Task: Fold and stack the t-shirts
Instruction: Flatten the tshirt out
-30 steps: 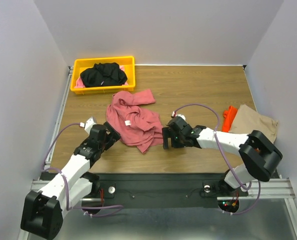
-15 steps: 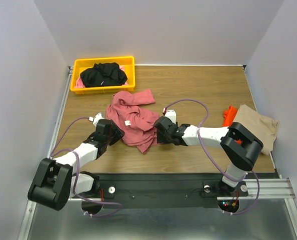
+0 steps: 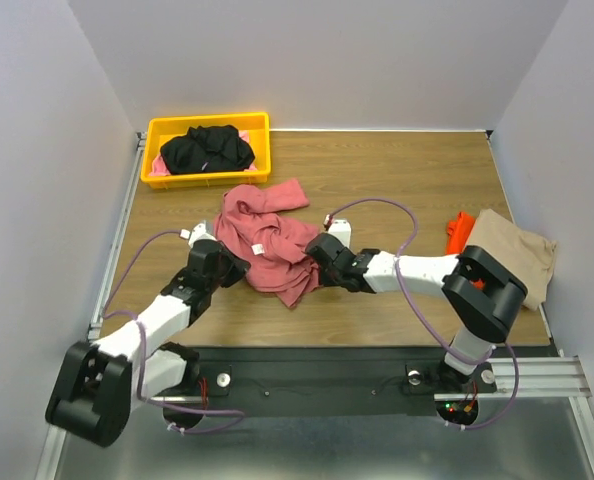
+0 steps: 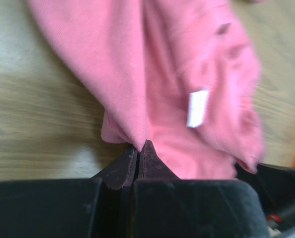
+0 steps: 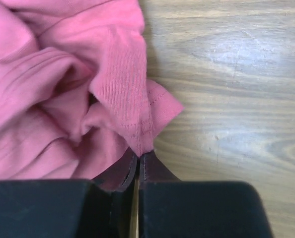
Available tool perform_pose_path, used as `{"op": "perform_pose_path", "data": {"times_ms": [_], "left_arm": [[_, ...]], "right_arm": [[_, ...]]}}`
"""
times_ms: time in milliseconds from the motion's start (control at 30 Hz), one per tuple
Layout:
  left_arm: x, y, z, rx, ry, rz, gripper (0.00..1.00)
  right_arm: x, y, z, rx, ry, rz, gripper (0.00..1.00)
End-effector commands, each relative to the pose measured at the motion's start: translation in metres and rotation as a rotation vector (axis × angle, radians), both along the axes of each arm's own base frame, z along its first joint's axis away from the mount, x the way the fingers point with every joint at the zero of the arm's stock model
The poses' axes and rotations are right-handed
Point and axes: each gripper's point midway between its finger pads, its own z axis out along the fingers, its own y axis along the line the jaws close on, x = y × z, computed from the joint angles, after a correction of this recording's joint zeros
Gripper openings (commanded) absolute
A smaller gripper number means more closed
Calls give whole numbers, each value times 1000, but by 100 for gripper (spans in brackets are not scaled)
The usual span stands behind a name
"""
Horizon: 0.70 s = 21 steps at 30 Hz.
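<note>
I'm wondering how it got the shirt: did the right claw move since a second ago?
Yes. The right claw slid left, away from the orange cloth, and is now shut on an edge of the dusty-red t-shirt.

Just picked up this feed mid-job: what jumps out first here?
A crumpled dusty-red t-shirt lies in the middle of the table, pinched from both sides: the left gripper is shut on its left edge, the right gripper on a hemmed corner at its right. A black t-shirt sits heaped in the yellow bin at the far left corner. A tan t-shirt lies at the right edge beside an orange cloth.
</note>
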Motion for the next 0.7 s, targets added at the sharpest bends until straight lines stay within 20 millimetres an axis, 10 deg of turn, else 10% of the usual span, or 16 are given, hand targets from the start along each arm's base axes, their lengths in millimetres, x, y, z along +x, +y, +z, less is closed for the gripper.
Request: {"op": "perform_pose_path", "data": {"times_ms": [0, 167, 433, 667], "left_arm": [[-5, -7, 40, -40, -109, -59, 0], [-8, -10, 123, -107, -297, -84, 0], [-50, 16, 318, -202, -764, -52, 0], [-72, 51, 408, -220, -937, 88, 0]], "right_arm": [[10, 8, 56, 110, -145, -27, 0], [13, -14, 124, 163, -302, -43, 0], [2, -75, 278, 274, -601, -126, 0], [-15, -115, 389, 347, -792, -136, 0]]}}
